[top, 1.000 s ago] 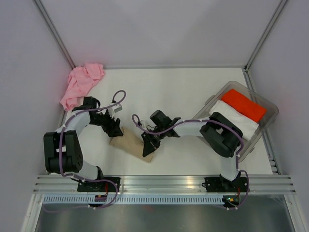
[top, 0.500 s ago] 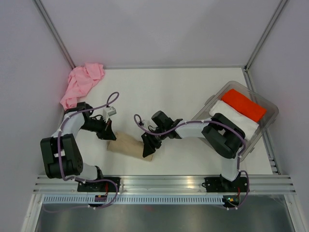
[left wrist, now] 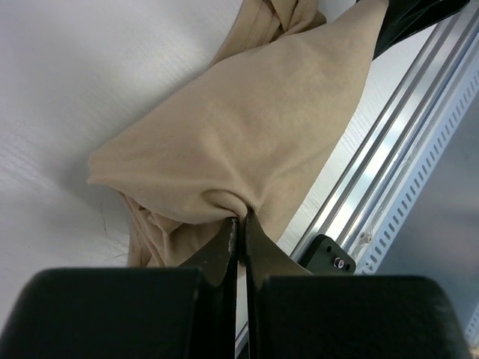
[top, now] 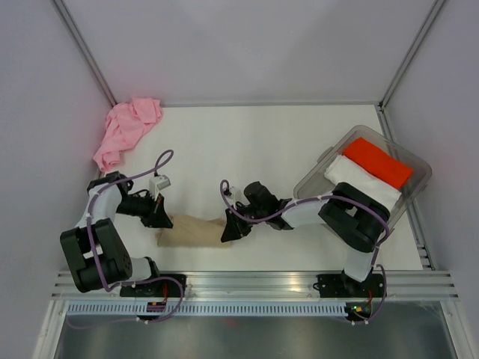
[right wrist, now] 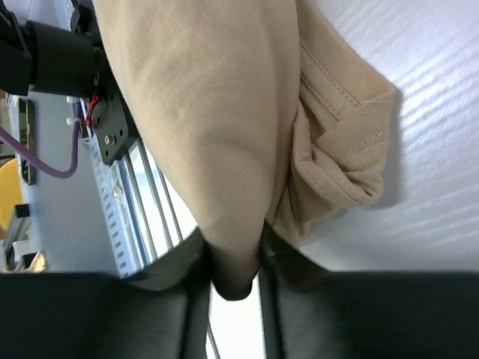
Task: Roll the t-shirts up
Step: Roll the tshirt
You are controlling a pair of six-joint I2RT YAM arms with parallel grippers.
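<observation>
The white tabletop [top: 254, 142] is seen with a clear bin [top: 338, 146] at its right edge, in which a folded red cloth [top: 382, 162] and a folded white cloth [top: 367, 187] are laid side by side. The pink t-shirt [top: 123, 131] is found crumpled in the far left corner. The tan t-shirt [top: 193, 229] is stretched as a bunched roll near the front edge, between the two arms. Its left end is pinched tight in the left pincer [top: 160, 221]; a fold at its right end is clamped in the right pincer [top: 229, 232].
</observation>
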